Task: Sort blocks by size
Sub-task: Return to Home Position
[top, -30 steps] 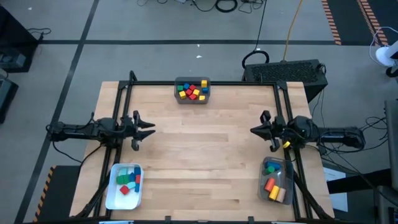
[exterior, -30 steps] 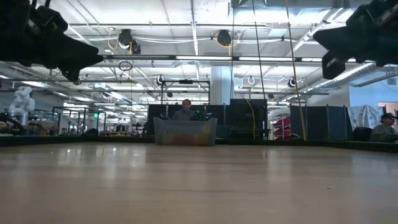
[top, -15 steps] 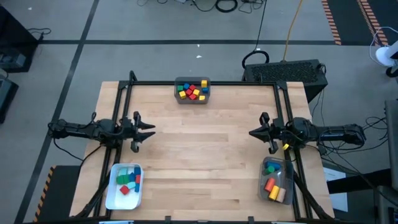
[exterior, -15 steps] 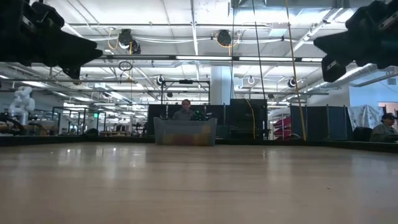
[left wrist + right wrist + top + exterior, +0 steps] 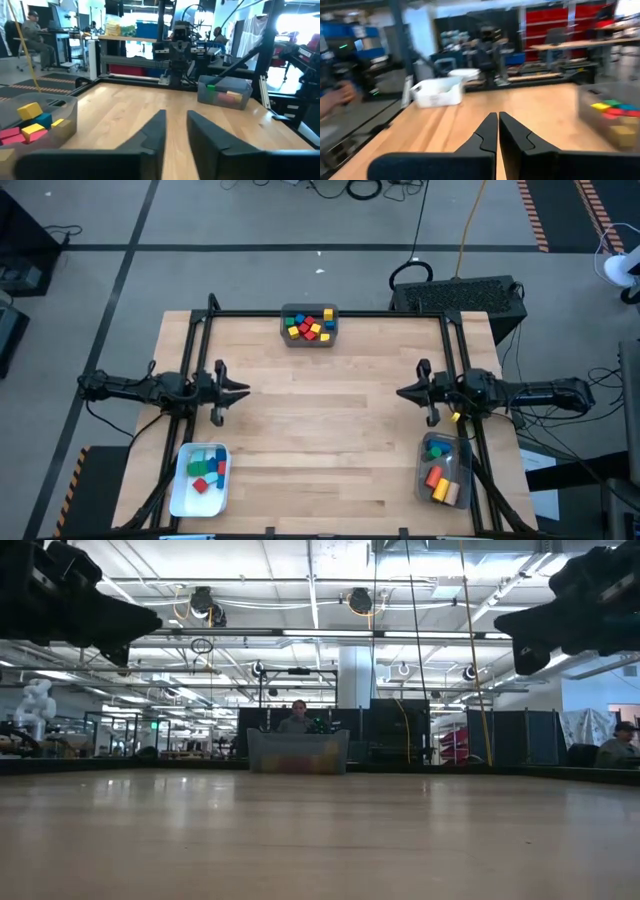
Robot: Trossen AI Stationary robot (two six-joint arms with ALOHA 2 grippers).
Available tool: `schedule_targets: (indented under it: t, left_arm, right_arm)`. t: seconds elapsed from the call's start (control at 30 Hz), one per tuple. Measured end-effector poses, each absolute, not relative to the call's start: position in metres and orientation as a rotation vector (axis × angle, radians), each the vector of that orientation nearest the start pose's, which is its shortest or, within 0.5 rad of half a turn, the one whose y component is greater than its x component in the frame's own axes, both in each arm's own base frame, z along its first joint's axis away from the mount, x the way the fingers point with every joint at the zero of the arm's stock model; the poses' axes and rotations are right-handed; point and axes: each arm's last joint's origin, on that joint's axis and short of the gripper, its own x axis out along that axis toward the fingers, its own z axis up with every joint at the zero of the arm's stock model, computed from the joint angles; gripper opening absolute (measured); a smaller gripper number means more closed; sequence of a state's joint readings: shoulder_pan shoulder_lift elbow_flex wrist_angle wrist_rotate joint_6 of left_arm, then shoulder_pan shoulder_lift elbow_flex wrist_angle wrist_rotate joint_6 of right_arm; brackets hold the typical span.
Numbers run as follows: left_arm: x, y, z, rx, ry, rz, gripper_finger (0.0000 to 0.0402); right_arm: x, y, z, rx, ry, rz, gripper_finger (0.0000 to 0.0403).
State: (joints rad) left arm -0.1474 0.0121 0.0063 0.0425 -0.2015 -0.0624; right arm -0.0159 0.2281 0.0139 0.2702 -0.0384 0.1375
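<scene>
1. Pale wood planks make up the table [image 5: 320, 430], and I hold one arm at each side of it, both raised off the top (the low view puts them as dark shapes near its upper corners).
2. My left tool [image 5: 240, 390] hangs just inside the table's left edge and points in toward the middle. Its fingers [image 5: 155, 132] are a little spread, with a strip of wood showing between them, and they pinch nothing.
3. My right tool [image 5: 403, 392] faces it from the right edge, well apart from it. Its fingers [image 5: 490, 131] are pressed together with only a thin slit between them, and they carry nothing.
4. The grey bin [image 5: 285, 328] stands at the middle of the far edge and holds the small cubes [image 5: 308, 326]: red, yellow, blue and green, heaped together.
5. The white bin [image 5: 185, 500] sits at the near left corner, near my left arm. The cyan, green, red and blue blocks [image 5: 207, 470] lie at one end of it.
6. The clear bin [image 5: 462, 460] sits at the near right corner, close under my right arm, and holds the longer bars [image 5: 434, 476] (orange, yellow and a teal piece).
7. In the low view a seated person [image 5: 297, 718] shows behind the grey bin.
</scene>
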Motion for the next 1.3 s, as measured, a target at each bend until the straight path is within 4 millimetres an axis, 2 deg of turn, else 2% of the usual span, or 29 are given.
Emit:
schedule_targets:
  t: [0.13, 0.2, 0.43, 0.9, 1.3]
  left_arm:
    - [0.099, -0.009, 0.167, -0.067, -0.015, 0.043, 0.0019]
    - [0.100, -0.009, 0.166, -0.068, 0.002, 0.041, 0.0007]
    - [0.103, -0.010, 0.161, -0.064, 0.056, 0.036, 0.0004]
    - [0.103, -0.010, 0.160, -0.053, 0.063, 0.032, 0.0003]
    - [0.104, -0.010, 0.159, -0.030, 0.078, 0.031, 0.0002]
  right_arm:
    - [0.114, 0.001, 0.170, 0.130, 0.008, 0.095, 0.0000]
    - [0.115, 0.001, 0.167, 0.143, 0.040, 0.091, 0.0000]
    - [0.116, -0.001, 0.163, 0.218, 0.070, 0.004, 0.0000]
    - [0.097, 0.000, 0.171, 0.188, -0.038, 0.042, 0.0000]
    - [0.097, 0.005, 0.170, 0.174, -0.022, 0.054, 0.0000]
